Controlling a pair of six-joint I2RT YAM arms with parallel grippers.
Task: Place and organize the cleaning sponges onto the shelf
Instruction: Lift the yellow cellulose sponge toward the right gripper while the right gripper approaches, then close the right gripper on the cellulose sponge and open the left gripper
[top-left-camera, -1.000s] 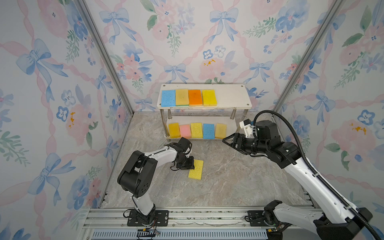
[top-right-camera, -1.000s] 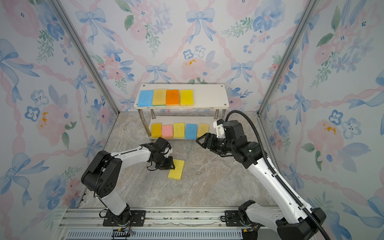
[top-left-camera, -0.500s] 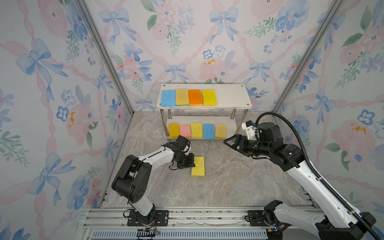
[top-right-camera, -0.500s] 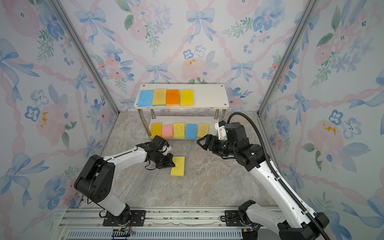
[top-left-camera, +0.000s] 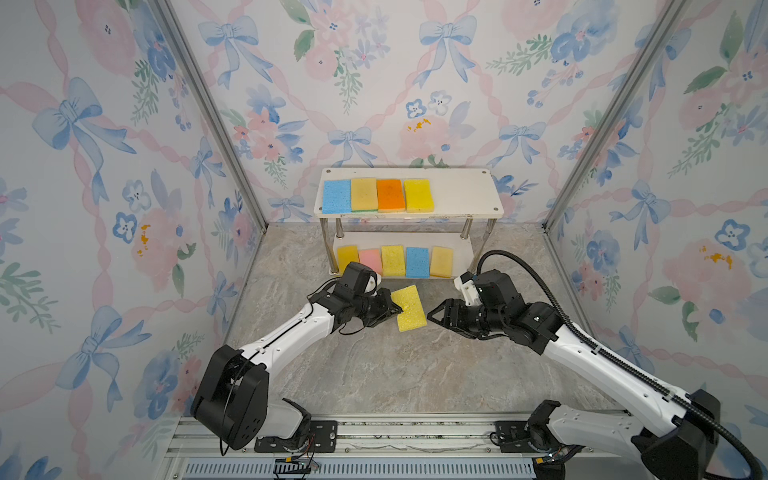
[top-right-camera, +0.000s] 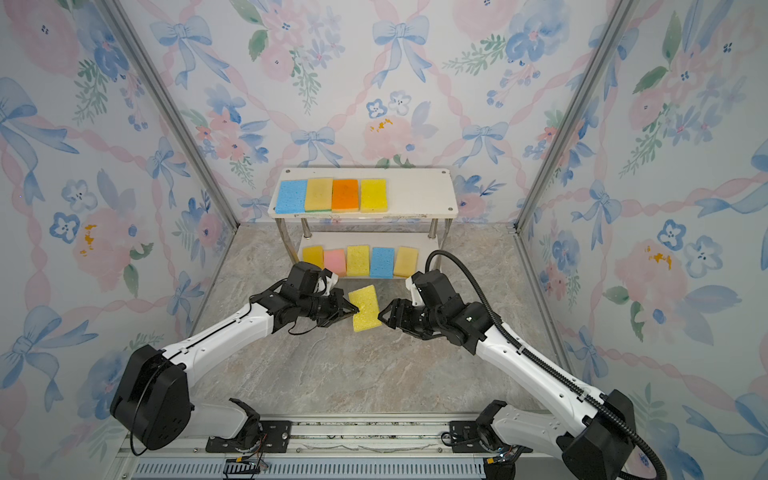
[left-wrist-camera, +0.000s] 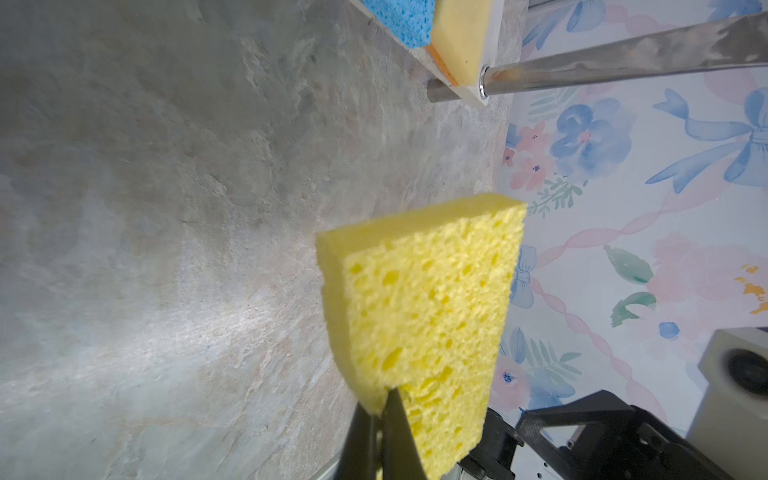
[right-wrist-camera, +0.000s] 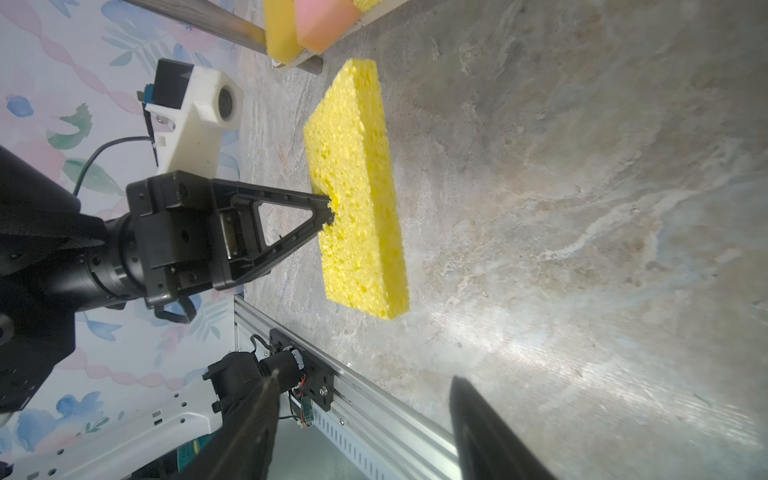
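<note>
A yellow sponge (top-left-camera: 409, 307) (top-right-camera: 365, 307) hangs tilted a little above the stone floor, in front of the shelf (top-left-camera: 461, 195). My left gripper (top-left-camera: 397, 309) (left-wrist-camera: 384, 411) is shut on the middle of its long left edge, pinching the foam (right-wrist-camera: 357, 195). My right gripper (top-left-camera: 434, 316) (right-wrist-camera: 365, 380) stands open just right of the sponge, apart from it, with nothing between its fingers. The shelf's top board carries a blue, a tan, an orange and a yellow sponge in a row (top-left-camera: 376, 195). Its lower board (top-left-camera: 461, 249) holds several more (top-left-camera: 392, 261).
The right half of the shelf's top board (top-right-camera: 419, 193) is bare. Shiny posts (top-left-camera: 465, 230) stand at the shelf's corners. Flowered walls close in three sides, and an aluminium rail (top-left-camera: 374, 432) runs along the front by both arm bases.
My left gripper has shut on the yellow sponge and lifted it off the floor, toward the shelf and slightly right. My right gripper has come down from beside the shelf toward the sponge.
</note>
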